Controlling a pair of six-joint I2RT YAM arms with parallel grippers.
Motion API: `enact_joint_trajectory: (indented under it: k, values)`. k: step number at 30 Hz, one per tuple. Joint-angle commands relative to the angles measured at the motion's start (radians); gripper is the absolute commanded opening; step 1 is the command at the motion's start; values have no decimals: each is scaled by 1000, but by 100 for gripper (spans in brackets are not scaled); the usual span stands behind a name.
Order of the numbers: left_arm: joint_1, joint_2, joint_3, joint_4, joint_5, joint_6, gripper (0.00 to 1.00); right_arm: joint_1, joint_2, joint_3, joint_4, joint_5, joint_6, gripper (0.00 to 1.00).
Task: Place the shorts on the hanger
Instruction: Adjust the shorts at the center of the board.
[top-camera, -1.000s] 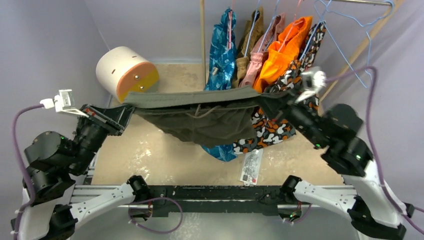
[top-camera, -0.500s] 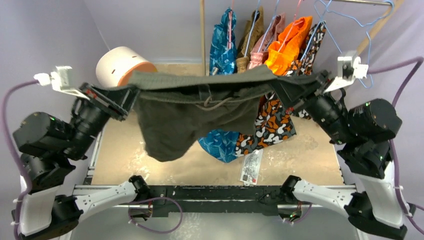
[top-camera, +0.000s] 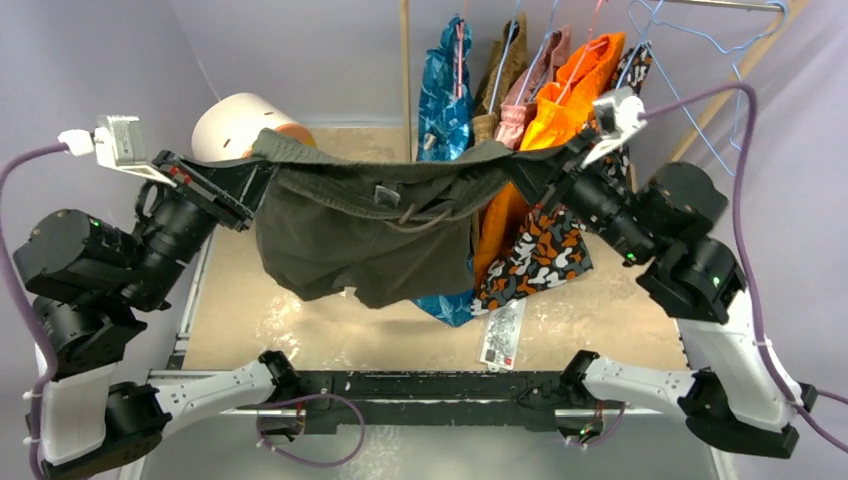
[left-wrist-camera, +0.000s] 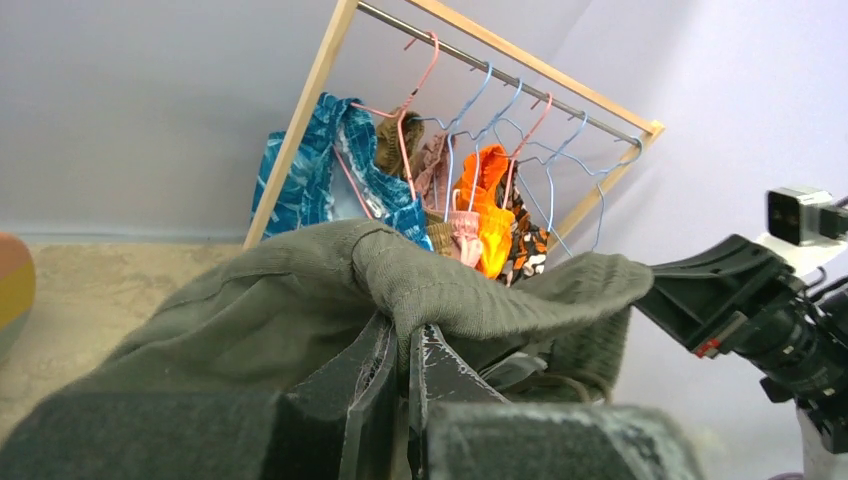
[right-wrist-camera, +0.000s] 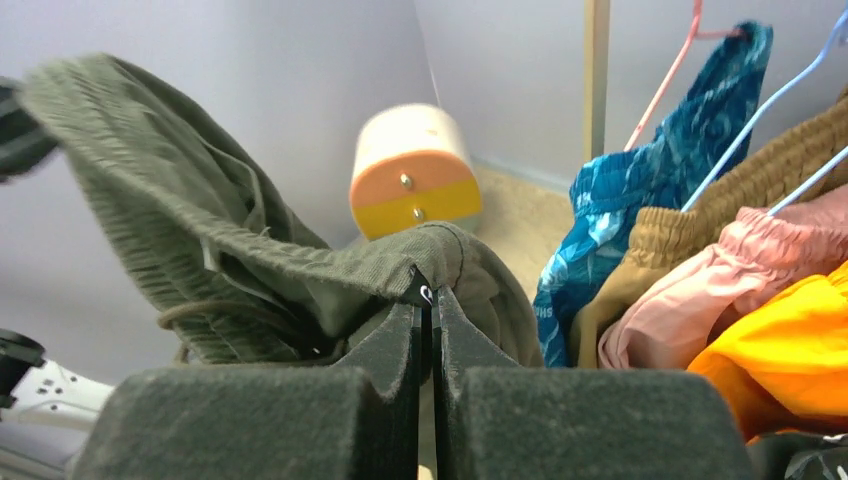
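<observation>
The dark olive-green shorts (top-camera: 370, 235) hang in the air above the table, held by the waistband at both ends, legs drooping. My left gripper (top-camera: 262, 180) is shut on the left end of the waistband, where cloth bunches over its tips (left-wrist-camera: 405, 325). My right gripper (top-camera: 520, 170) is shut on the right end, pinching a fold with a small black tag (right-wrist-camera: 427, 295). The drawstring dangles under the slack waistband. The light-blue wire hanger (top-camera: 692, 98) hangs empty on the rail at the far right, behind my right arm.
A rack at the back holds blue patterned (top-camera: 445, 90), tan, pink, orange (top-camera: 570, 100) and black-orange-white (top-camera: 545, 250) garments on hangers. A white cylinder with an orange-yellow face (top-camera: 240, 125) sits back left. A clear plastic packet (top-camera: 502, 330) lies on the table.
Both grippers have lifted the shorts higher. The right gripper swung out to the right, then came back left, so the waistband now sags and the legs hang fuller.
</observation>
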Motion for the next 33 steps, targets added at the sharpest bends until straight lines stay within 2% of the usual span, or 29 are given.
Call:
enact_joint_trajectory:
  k: [1,5,8,10,12,14,15,17,19,21,23,26,29,33]
  values:
    - [4,-60,-138,93,12,-10,0,-4,-106,-91,106,12,3,0]
    - [4,-178,-365,116,-69,-88,0,-4,-186,-311,135,-24,65,0]
    - [4,-202,-410,123,-103,-97,0,-4,-205,-358,155,-24,85,0]
    - [4,-153,-285,117,-91,-57,0,-4,-152,-227,104,-18,32,0]
    - [4,-53,-95,81,-74,-9,0,-4,-71,-10,49,36,-49,0]
    - [4,40,93,30,-44,20,0,-4,-10,187,14,3,-79,0]
    - [4,70,164,15,-17,28,0,-4,6,251,15,-27,-84,0]
    - [4,83,207,23,39,26,0,-4,-13,278,49,-95,-87,0]
    - [4,31,133,68,74,11,0,-4,-73,195,107,-157,-89,0]
    - [4,-62,-21,132,75,-11,0,-4,-168,18,187,-193,-89,0]
    - [4,-174,-180,186,61,-28,0,-4,-242,-164,236,-190,-66,0]
    - [5,-272,-349,194,8,-63,0,-4,-283,-296,223,-149,-49,0]
    - [4,-301,-463,183,-15,-99,0,-4,-286,-389,220,-105,-20,0]
    - [4,-265,-625,182,2,-162,0,-4,-257,-515,242,-43,28,0]
